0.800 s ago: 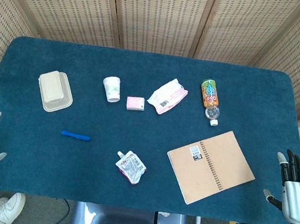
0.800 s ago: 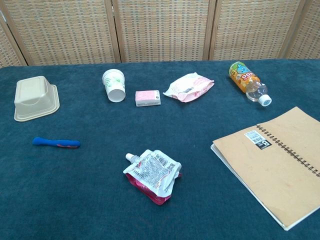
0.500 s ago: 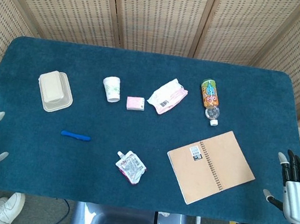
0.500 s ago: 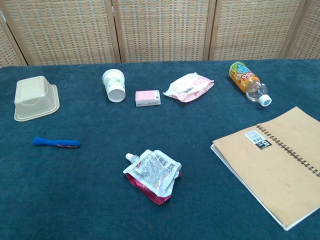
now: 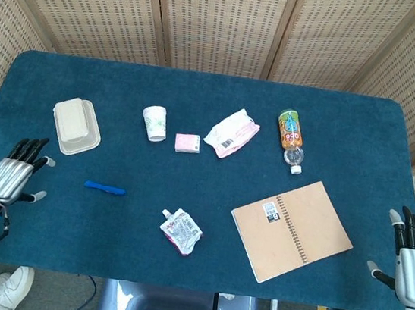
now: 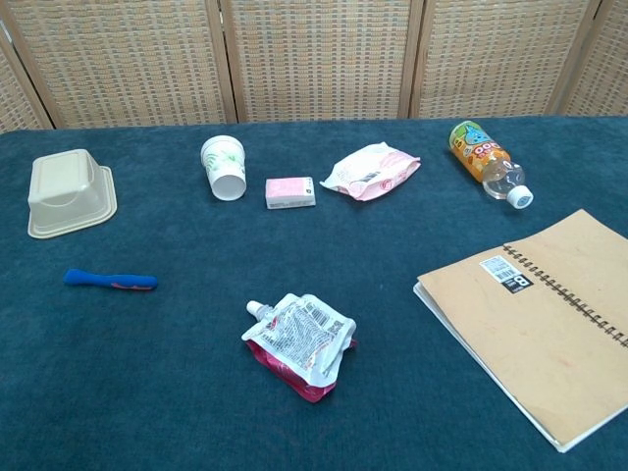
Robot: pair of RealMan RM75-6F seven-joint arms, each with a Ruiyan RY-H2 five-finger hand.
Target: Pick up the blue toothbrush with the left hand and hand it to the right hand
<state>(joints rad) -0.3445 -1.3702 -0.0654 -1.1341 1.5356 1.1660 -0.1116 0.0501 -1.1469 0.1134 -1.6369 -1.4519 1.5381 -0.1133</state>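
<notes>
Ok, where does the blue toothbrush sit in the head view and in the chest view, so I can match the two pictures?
Head view: the blue toothbrush lies flat on the table's left part, below the beige container, to the right of the left hand.
Chest view: it lies at the left edge, below the same container; no hand shows.
Shared landmark: the beige container, just behind the toothbrush in both.

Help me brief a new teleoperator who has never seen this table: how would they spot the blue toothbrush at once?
Start at the left half of the dark teal table, near the beige food container. Just in front of that container, toward the robot, the blue toothbrush lies flat on the cloth. It is the only slim, bright blue stick there; the silver pouch to its right is bulky.
</notes>
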